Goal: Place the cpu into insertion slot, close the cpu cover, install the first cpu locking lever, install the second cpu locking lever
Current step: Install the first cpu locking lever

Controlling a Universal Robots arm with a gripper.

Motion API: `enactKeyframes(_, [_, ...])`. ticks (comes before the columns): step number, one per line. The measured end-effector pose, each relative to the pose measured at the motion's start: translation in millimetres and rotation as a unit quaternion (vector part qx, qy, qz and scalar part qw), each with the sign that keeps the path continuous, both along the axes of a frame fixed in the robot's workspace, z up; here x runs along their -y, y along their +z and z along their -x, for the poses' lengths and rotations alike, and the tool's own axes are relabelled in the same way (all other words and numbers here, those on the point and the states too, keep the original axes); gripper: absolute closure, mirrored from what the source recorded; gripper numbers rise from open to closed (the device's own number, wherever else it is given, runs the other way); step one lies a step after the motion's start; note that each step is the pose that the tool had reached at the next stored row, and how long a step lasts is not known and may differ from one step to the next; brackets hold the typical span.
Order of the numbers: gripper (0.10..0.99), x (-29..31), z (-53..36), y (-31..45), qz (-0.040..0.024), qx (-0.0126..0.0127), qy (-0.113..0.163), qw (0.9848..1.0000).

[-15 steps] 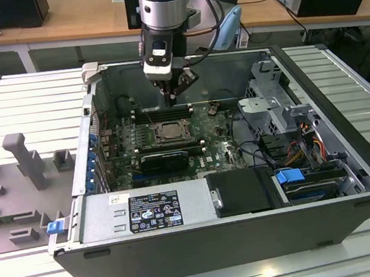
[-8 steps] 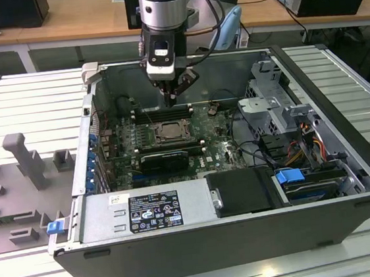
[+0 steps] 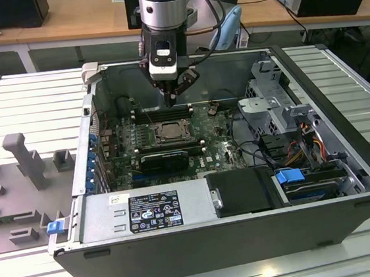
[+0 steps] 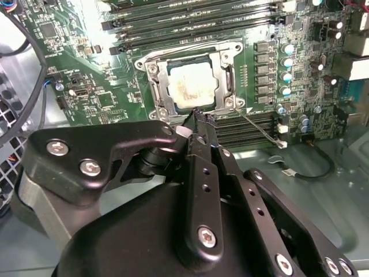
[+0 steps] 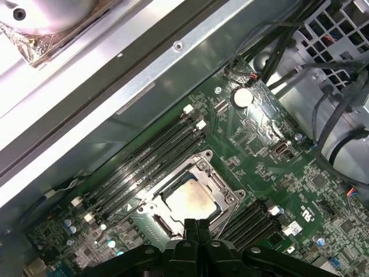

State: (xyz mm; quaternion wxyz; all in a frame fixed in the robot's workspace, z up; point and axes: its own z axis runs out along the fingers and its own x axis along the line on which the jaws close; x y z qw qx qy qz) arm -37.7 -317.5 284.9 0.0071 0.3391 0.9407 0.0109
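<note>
Shows 1 arm (image 3: 163, 8) reaching down into an open computer case (image 3: 216, 247), with the gripper (image 3: 170, 102) low over the green motherboard (image 3: 222, 149). Reads all clock bearings on the exterior view: places the gripper at 12 o'clock of the slot (image 3: 152, 136), over a bank of memory slots (image 3: 159, 113); places a long black card (image 3: 164, 159) at 6 o'clock of the slot and a metal drive cage (image 3: 269, 93) out at 3 o'clock. Shows the fingers (image 4: 203, 150) (image 5: 191, 236) pressed together in both wrist views, tip against tip, ending just at the slot's rim; cannot tell whether touching it. Finds the cpu (image 4: 193, 86) lying flat inside the slot, pale top up. Shows the cover (image 4: 226, 78) folded down as a metal frame around the cpu. Shows 1 thin wire lever (image 4: 259, 128) slanting away from a slot corner, across the memory slots just beside the fingertips.
</note>
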Motion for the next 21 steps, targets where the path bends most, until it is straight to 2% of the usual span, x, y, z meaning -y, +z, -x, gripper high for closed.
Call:
enactKeyframes(4, [0.980,0.0,0.0,0.0,0.0000,0.0000,0.020,0.9998])
enactKeyframes(12, [0.980,0.0,0.0,0.0,0.0000,0.0000,0.042,0.9991])
enactKeyframes(16, [0.980,0.0,0.0,0.0,0.0000,0.0000,0.062,0.9981])
enactKeyframes(21, [0.980,0.0,0.0,0.0,0.0000,0.0000,0.095,0.9954])
